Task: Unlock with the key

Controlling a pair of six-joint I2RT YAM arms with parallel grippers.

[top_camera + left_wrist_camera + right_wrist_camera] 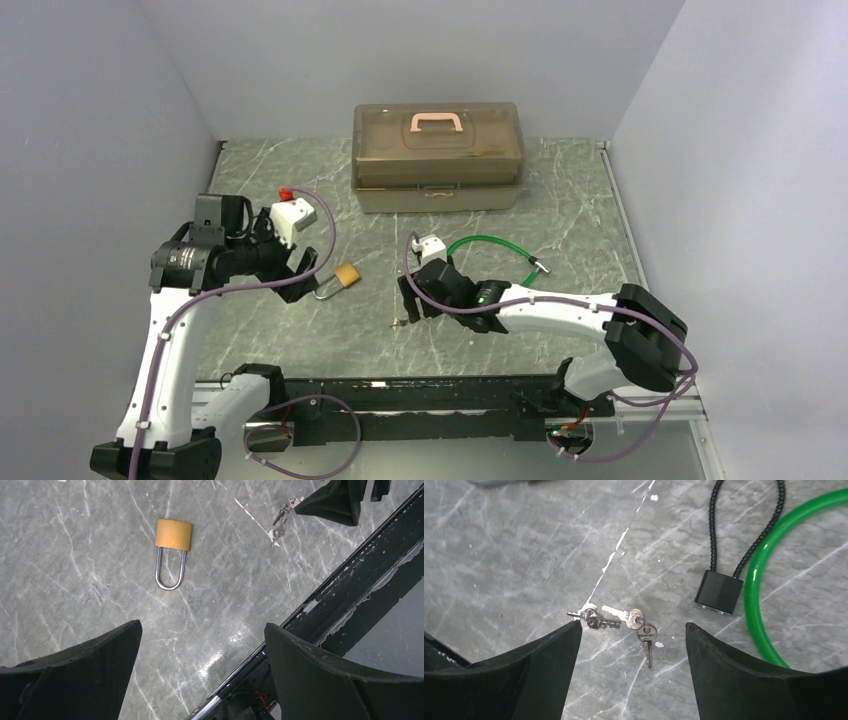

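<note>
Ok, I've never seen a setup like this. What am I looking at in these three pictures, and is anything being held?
Two robot arms are bolted to the near edge of a marble-patterned table. The wide picture comes from a fixed camera above and behind them. The other two come from a camera on each wrist, looking down at the table. The left end effector is open beside a brass padlock. The right end effector is open over a small bunch of keys. Beside the keys lie a black cable lock and a green cable. A brown toolbox stands at the back. Nothing is held.
</note>
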